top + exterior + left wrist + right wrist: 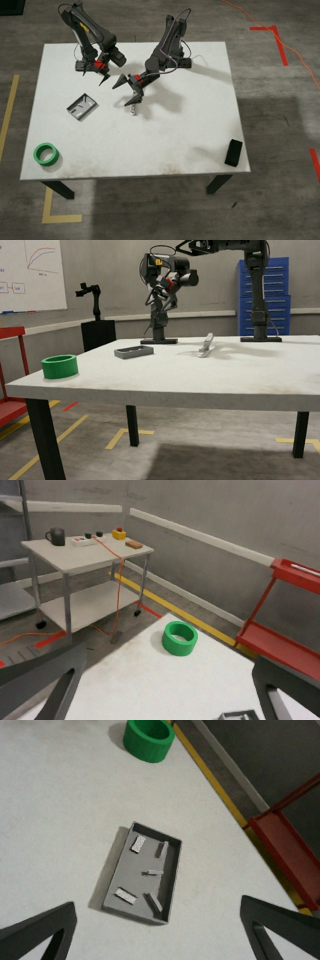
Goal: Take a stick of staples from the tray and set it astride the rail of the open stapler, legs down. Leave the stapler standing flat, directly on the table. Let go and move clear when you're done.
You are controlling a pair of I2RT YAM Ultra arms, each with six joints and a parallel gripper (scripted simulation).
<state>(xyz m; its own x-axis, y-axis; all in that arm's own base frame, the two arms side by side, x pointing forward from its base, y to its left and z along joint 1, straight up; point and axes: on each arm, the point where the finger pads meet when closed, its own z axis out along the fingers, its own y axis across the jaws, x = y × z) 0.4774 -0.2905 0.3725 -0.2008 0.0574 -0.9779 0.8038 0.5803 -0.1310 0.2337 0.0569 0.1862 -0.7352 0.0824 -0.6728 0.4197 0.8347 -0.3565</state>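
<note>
Two hands, left gripper (118, 97) (183, 247) (166, 661) and right gripper (91, 80) (154, 307) (158, 908), both spread | tray (72, 115) (134, 353) (143, 920), holding five pieces, left of stapler (132, 109) (206, 345) | green ring (36, 155) (59, 370) (180, 647) (145, 749), near left
</note>
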